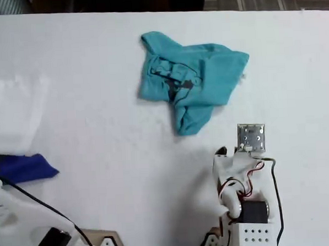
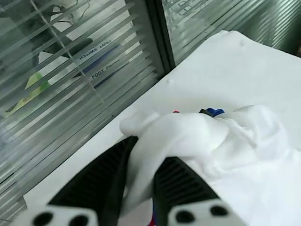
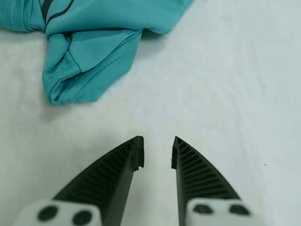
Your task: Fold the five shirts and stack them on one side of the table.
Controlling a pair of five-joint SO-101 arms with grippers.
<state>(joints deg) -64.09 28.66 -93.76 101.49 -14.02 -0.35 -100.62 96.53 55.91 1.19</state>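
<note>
Here, the left gripper (image 2: 143, 147) is clamped on a bunched white shirt (image 2: 211, 136) at the left side of the counter (image 1: 98, 121). The right gripper (image 3: 157, 150), parted narrowly and empty, sits near the crumpled teal shirt (image 1: 191, 80) lying mid-counter.

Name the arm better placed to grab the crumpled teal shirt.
Right. The right gripper is open, empty, close to the crumpled teal fabric shirt; the left gripper is clamped on a white fabric shirt.
</note>
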